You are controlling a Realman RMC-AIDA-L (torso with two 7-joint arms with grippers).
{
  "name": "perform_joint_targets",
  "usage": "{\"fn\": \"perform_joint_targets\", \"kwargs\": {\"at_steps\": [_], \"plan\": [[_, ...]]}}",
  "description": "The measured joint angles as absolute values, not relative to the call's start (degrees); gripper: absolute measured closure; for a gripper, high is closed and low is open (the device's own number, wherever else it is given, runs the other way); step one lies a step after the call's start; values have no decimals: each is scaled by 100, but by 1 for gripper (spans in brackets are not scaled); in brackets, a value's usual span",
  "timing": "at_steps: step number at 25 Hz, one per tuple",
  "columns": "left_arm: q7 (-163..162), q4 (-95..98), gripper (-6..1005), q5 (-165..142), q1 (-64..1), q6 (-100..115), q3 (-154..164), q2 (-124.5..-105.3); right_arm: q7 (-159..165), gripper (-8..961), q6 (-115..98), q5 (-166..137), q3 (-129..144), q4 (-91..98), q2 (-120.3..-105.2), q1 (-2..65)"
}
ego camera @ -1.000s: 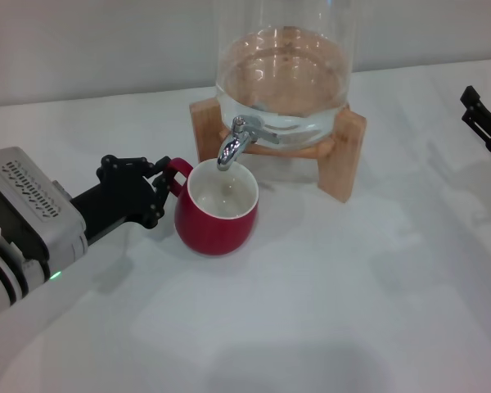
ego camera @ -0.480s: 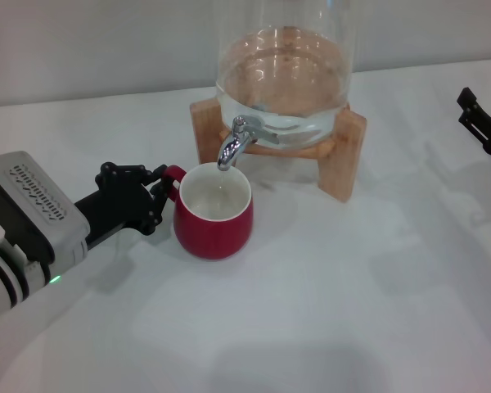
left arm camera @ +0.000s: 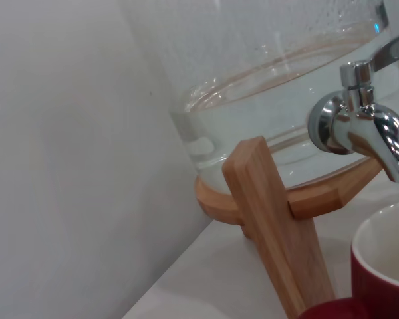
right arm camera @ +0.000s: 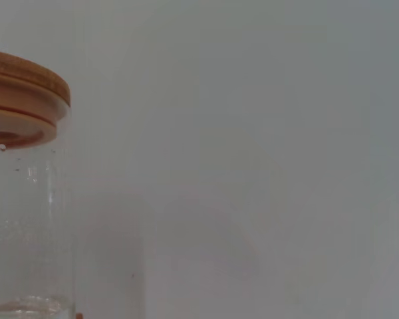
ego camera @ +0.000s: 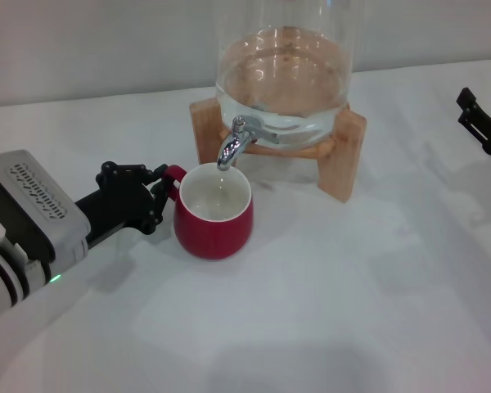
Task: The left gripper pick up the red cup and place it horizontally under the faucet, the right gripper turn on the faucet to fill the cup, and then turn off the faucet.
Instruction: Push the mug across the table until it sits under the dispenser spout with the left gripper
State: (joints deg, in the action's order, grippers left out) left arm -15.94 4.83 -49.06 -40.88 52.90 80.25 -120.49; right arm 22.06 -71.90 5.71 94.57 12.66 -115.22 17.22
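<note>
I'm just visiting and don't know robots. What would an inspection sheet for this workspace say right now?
Surface: white table, bare apart from the items below.
Job's things: red cup stands upright on the table, its mouth directly under the faucet; the glass dispenser sits on a wooden stand and holds water.
Clutter: nothing seen.
Pincers: left pincer at the cup's handle, closed on it; right pincer at the table's far right edge, away from the faucet.
Cables: nothing seen.
Surroundings: plain pale wall behind the table.
</note>
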Motion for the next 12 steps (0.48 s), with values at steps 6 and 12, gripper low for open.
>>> {"fn": "perform_joint_targets", "kwargs": {"at_steps": [6,12], "plan": [[-1599,483,915,-4903,-4107,5260,8027,-12049,2206,82,-7190,571,9458,1266,-11522,1722],[-1599,482,914,-4896,-4113,5258,8024,-12045,2206,82,-7194,571,9465,1266,-11522,1723]]}}
